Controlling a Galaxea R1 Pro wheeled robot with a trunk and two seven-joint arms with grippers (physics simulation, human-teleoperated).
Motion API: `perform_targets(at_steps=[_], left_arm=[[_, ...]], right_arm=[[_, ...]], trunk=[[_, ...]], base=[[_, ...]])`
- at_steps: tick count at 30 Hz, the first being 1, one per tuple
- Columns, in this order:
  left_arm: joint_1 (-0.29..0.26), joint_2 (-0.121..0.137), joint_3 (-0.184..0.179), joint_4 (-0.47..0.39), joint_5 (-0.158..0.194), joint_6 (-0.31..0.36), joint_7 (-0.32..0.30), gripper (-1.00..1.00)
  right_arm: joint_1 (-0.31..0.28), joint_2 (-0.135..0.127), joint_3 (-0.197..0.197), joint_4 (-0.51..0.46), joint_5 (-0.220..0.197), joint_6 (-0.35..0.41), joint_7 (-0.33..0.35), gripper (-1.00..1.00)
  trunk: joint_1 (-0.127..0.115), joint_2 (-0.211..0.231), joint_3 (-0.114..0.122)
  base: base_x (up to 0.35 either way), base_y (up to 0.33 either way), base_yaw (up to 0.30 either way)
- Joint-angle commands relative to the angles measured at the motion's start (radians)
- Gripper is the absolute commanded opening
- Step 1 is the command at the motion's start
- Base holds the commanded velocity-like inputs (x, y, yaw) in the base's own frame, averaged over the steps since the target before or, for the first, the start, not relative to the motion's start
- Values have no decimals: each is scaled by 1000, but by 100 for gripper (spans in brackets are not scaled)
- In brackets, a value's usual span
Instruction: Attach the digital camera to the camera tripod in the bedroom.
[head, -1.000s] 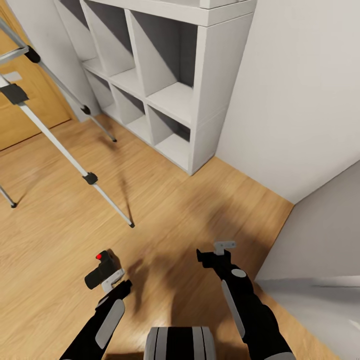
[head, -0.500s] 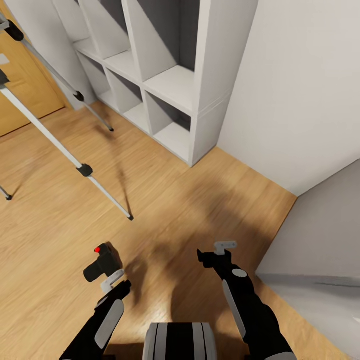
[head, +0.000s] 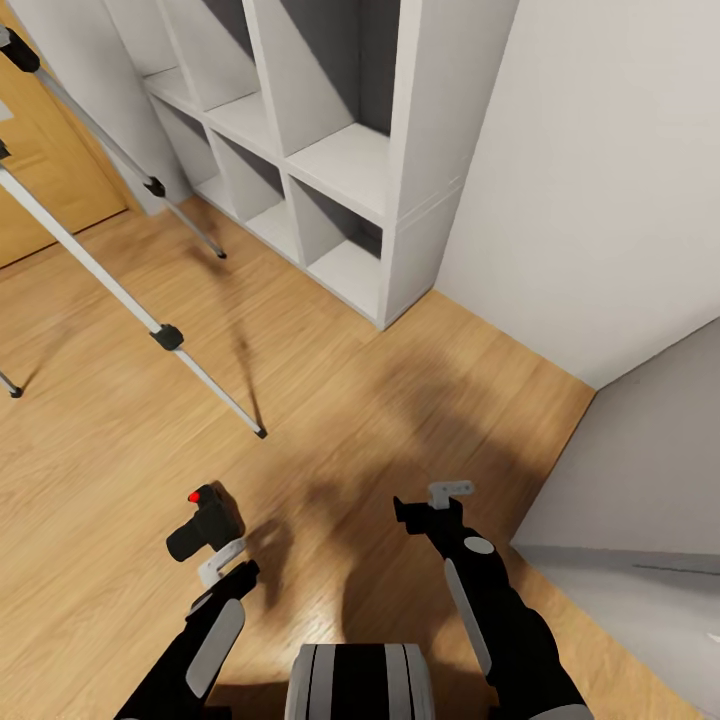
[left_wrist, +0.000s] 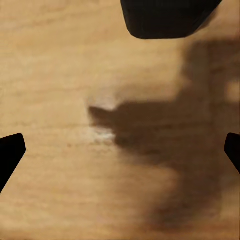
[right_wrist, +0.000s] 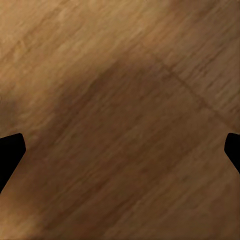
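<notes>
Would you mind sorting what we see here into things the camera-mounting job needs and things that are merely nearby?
Needed:
- small black digital camera with red button, just beyond the left gripper
- silver-legged camera tripod

Merely nearby:
- white cube shelf
- wooden door
- right gripper

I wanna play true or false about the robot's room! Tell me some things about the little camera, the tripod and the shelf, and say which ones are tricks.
1. The digital camera sits just beyond the left gripper, on the wood floor. True.
2. The camera is already fixed on top of the camera tripod. False: it is just beyond the left gripper, well apart from the tripod's legs.
3. The camera has a red button on top. True.
4. The right gripper is carrying a book. False: nothing is between its fingers.
5. The white cube shelf stands against the wall, past the tripod's legs. True.
6. The tripod is lying flat on the floor. False: its legs slant upward, feet on the floor.
</notes>
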Motion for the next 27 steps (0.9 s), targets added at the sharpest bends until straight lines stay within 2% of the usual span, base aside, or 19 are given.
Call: perform_targets(at_steps=[1, 5, 9, 27], left_arm=[[0, 1, -2, -2, 4, 4, 7, 100], [0, 1, -2, -1, 4, 4, 7, 100], [0, 1, -2, 0, 4, 4, 8, 100], [0, 3, 0, 56, 5, 5, 17, 100]], right_arm=[[0, 0, 0, -2, 3, 6, 0, 100], [0, 0, 0, -2, 3, 6, 0, 100], [0, -1, 0, -2, 3, 6, 0, 100], [0, 3, 0, -2, 3, 6, 0, 100]], trunk=[[0, 0, -1], [0, 0, -1], [2, -1, -16], [2, -1, -16]], base=[[0, 0, 0], [0, 0, 0], [0, 0, 0], [0, 0, 0]])
